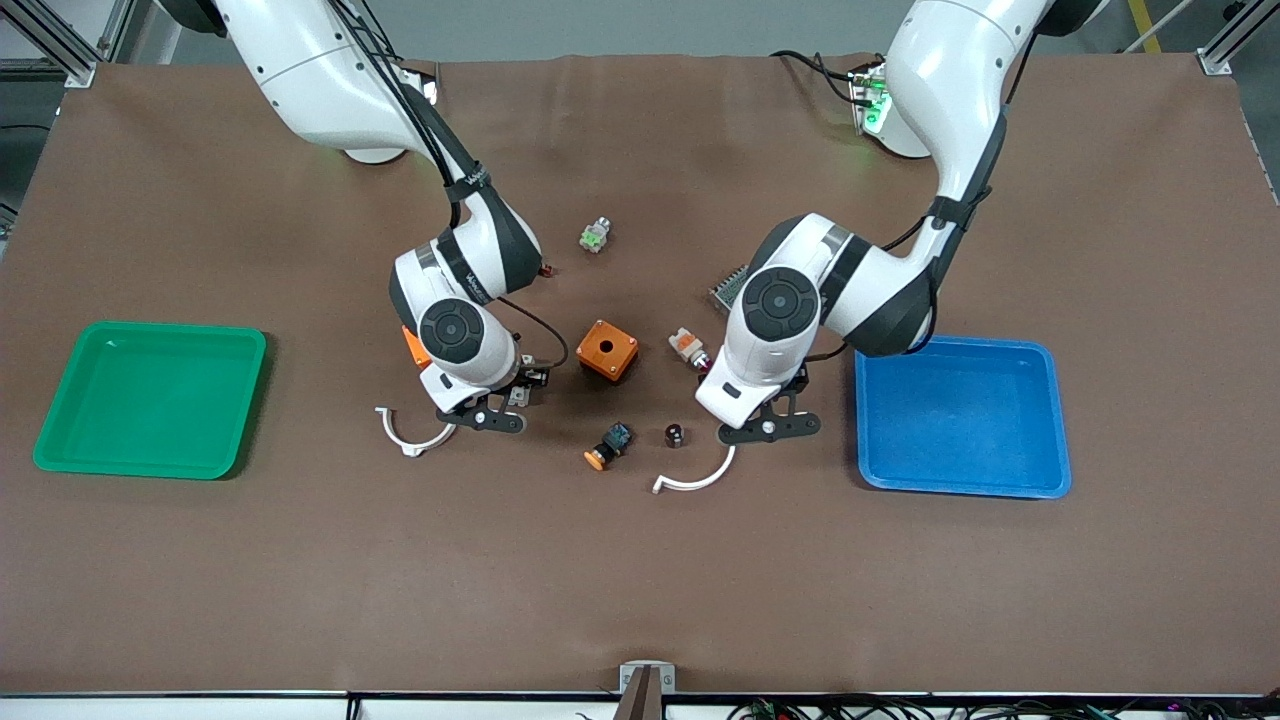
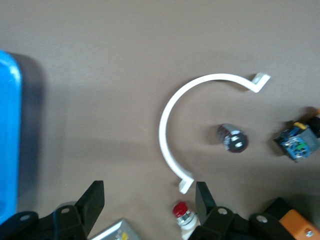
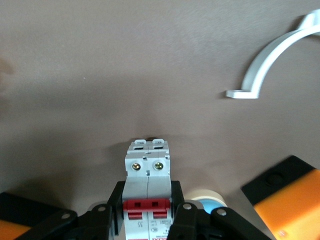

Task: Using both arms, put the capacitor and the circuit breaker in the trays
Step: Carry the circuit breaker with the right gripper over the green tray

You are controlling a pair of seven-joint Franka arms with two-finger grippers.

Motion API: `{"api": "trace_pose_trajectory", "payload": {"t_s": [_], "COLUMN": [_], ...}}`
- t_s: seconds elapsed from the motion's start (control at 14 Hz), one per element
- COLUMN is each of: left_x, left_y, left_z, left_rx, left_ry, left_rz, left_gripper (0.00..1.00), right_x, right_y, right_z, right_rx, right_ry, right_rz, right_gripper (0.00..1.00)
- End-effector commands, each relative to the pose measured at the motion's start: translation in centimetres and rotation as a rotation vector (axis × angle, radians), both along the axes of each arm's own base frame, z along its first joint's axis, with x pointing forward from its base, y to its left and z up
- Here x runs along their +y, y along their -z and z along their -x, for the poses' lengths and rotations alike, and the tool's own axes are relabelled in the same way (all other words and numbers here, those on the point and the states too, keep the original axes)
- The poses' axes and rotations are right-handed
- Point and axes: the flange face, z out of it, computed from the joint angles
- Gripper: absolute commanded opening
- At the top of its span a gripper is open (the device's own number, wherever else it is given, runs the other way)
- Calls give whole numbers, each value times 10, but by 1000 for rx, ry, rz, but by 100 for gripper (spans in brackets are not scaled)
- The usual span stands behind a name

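Capacitor first: the tiny dark cylinder with a lighter end face stands on the brown table, about midway between the table's two ends and toward the edge nearest the front camera. It sits between a blue-black switch with an orange cap and the left tool, and a white curved plastic clip lies just beside it.

You can see in the left wrist view that the left tool has its fingers spread with nothing between them; the capacitor sits off to one side of that gap, not inside it.

The white rectangular circuit breaker with red toggle levers is pinched in the right tool, which hangs low over the table near a second white clip and an orange square box with a round hole.

By the look of it, the breaker's grasp is done and the capacitor's is not yet made. Next, you'd want the left tool centred over the capacitor before it closes, clear of the clip. The breaker then needs carrying to a tray: green at the right arm's end, blue at the left arm's.
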Motion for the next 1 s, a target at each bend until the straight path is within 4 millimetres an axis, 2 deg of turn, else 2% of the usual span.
{"api": "trace_pose_trajectory", "payload": {"t_s": [0.0,0.21,0.36,0.5,0.64,0.71,0.93], "left_x": [-15,-31,-44,-69,-73,-77,-79], "left_y": [15,34,56,76,81,88,98], "left_z": [2,4,5,9,5,9,10], "left_rx": [-29,-62,-97,-137,-141,-136,-139], "left_ry": [35,50,53,64,61,72,82], "left_rz": [35,74,112,152,155,150,149], "left_gripper": [81,79,78,74,72,71,69], "right_x": [-21,-81,-145,-208,-276,-318,-407], "right_y": [-65,-118,-140,-148,-145,-142,-137], "right_z": [-20,-49,-65,-74,-83,-85,-90], "right_rx": [36,79,83,92,102,103,49], "right_ry": [41,31,-27,-70,-122,-151,-214], "right_rz": [10,18,22,42,16,5,-5], "right_gripper": [25,25,25,25,25,25,24]}}
